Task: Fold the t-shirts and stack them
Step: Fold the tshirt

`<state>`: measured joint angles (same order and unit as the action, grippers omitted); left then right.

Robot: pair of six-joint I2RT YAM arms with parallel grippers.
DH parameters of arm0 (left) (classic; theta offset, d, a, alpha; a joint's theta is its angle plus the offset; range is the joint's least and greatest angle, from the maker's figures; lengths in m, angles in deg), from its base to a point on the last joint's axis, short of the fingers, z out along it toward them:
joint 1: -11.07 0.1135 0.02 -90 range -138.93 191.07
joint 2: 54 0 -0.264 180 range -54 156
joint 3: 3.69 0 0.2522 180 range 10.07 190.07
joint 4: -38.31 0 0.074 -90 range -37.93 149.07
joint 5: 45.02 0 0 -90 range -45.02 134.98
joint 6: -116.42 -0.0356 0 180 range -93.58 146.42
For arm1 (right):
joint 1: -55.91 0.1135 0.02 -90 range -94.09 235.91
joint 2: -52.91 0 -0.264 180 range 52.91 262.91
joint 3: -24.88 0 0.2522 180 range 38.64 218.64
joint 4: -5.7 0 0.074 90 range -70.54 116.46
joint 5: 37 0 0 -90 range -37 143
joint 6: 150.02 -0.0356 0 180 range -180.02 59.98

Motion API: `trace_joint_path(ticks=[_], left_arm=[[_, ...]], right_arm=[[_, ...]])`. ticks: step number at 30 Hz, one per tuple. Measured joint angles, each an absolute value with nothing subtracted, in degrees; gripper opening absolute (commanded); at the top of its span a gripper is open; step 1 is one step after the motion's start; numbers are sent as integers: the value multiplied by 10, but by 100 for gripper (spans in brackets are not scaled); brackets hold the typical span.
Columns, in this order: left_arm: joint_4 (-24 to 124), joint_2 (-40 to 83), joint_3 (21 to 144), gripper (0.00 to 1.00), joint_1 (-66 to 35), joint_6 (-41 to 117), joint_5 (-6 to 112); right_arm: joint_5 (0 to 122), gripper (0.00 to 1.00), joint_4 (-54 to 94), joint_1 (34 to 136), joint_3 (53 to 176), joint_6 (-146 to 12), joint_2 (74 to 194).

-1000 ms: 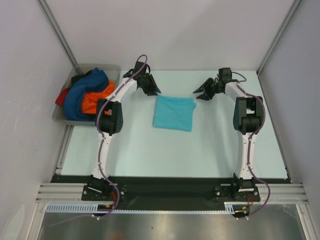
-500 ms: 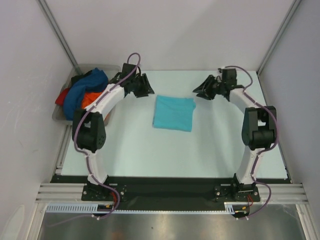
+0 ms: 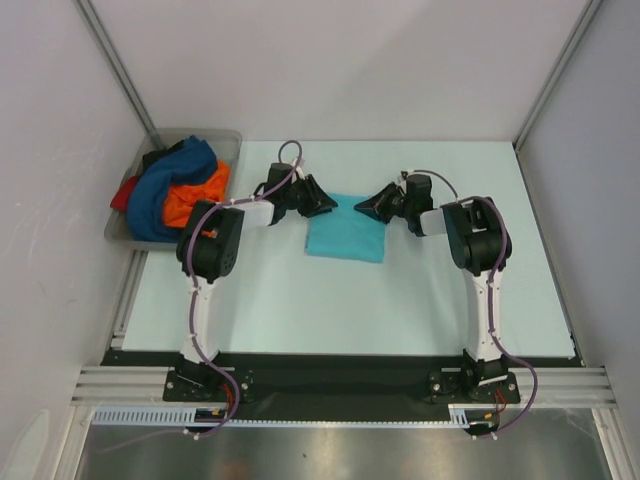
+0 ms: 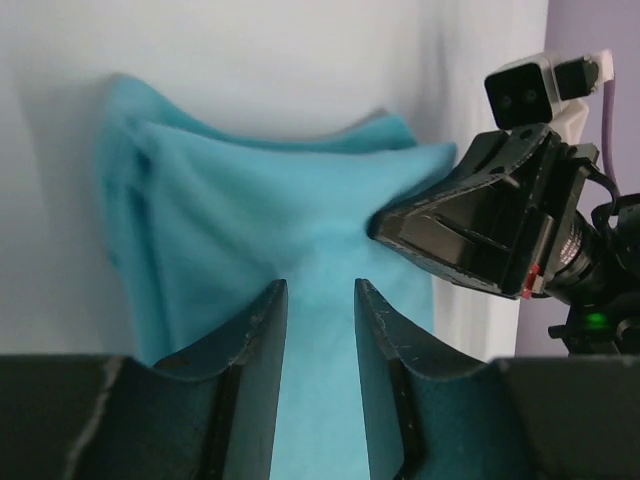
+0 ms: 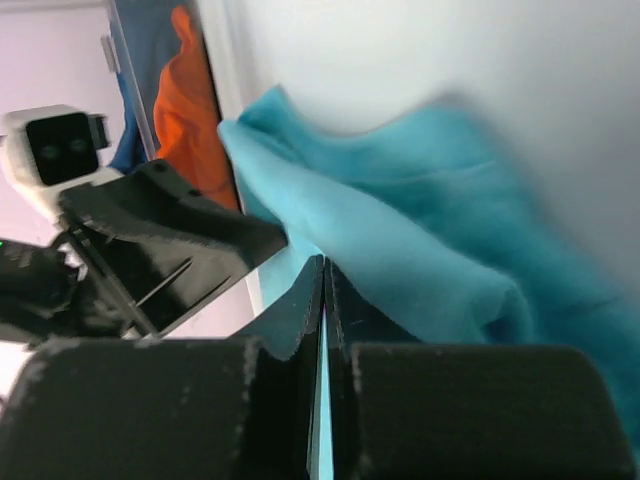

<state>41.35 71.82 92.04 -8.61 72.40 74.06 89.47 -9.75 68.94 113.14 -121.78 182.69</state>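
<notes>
A folded turquoise t-shirt (image 3: pixel 345 232) lies at mid-table. Both grippers are low at its far edge. My left gripper (image 3: pixel 325 206) is at the far left corner; in the left wrist view (image 4: pixel 320 292) its jaws stand apart with turquoise cloth (image 4: pixel 250 230) showing between them. My right gripper (image 3: pixel 366 205) is at the far right corner. In the right wrist view (image 5: pixel 325 265) its jaws are pressed together on a raised fold of the shirt (image 5: pixel 400 250). The cloth puckers toward its tip in the left wrist view (image 4: pixel 392 226). Dark blue (image 3: pixel 165 190), orange (image 3: pixel 195 195) and red (image 3: pixel 124 193) shirts are piled in a tray.
The grey tray (image 3: pixel 228 138) holding the pile stands at the table's far left corner, against the left wall. White walls close the table on the left, back and right. The left gripper (image 5: pixel 190 235) shows close by in the right wrist view.
Both grippers have swung inward and down from the far corners to the turquoise shirt's far edge. The right gripper has closed on the cloth.
</notes>
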Motion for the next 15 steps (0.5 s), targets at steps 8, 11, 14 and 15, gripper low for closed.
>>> trace_joint_path(ticks=[8,11,14,15], left_arm=[[339,821,996,38,-64,779,773],[329,839,1017,39,-53,789,778],[330,855,1040,39,-44,794,784],[338,864,1056,39,-42,793,785]], right_arm=[[908,3,-159,661,1172,-1252,1894],[909,4,-159,644,1194,-1249,1905],[908,4,-147,625,1218,-1244,1917],[907,4,-141,617,1225,-1242,1921]])
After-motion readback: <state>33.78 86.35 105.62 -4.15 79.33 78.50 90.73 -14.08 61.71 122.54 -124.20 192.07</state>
